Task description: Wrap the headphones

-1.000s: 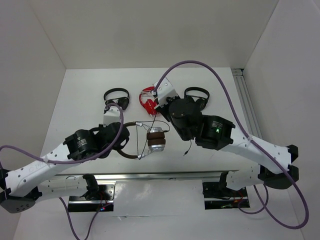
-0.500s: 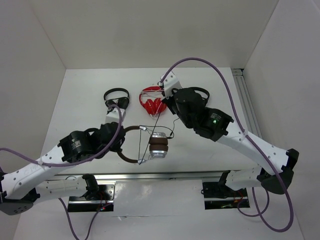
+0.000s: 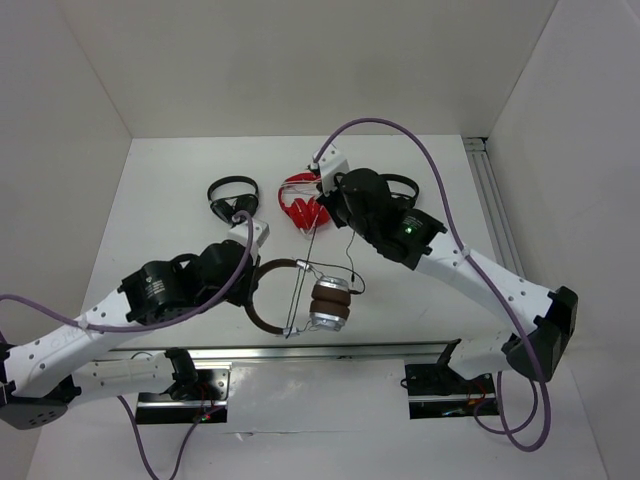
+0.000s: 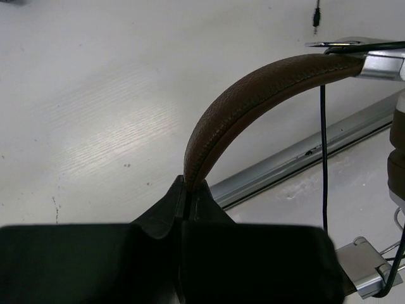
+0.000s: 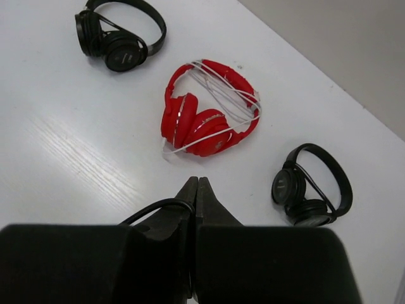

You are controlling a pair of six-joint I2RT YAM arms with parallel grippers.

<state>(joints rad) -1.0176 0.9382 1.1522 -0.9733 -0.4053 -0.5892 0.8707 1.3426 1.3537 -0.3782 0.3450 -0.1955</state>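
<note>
The headphones have a brown headband and stacked brown-padded silver cups, and are held up above the table's near middle. My left gripper is shut on the headband, which arches up from its jaws in the left wrist view. My right gripper is shut on the thin dark cable, which runs taut from its tips down to the headband's near end. In the right wrist view the cable loops into the closed jaws. The cable also hangs across the left wrist view.
The red pair with a white cord lies just behind my right gripper. One small black pair lies back left. Another is partly under the right arm. A metal rail runs along the near edge.
My left gripper has carried the headphones nearer and to the right. My right gripper has moved down, drawing the cable out taut.
</note>
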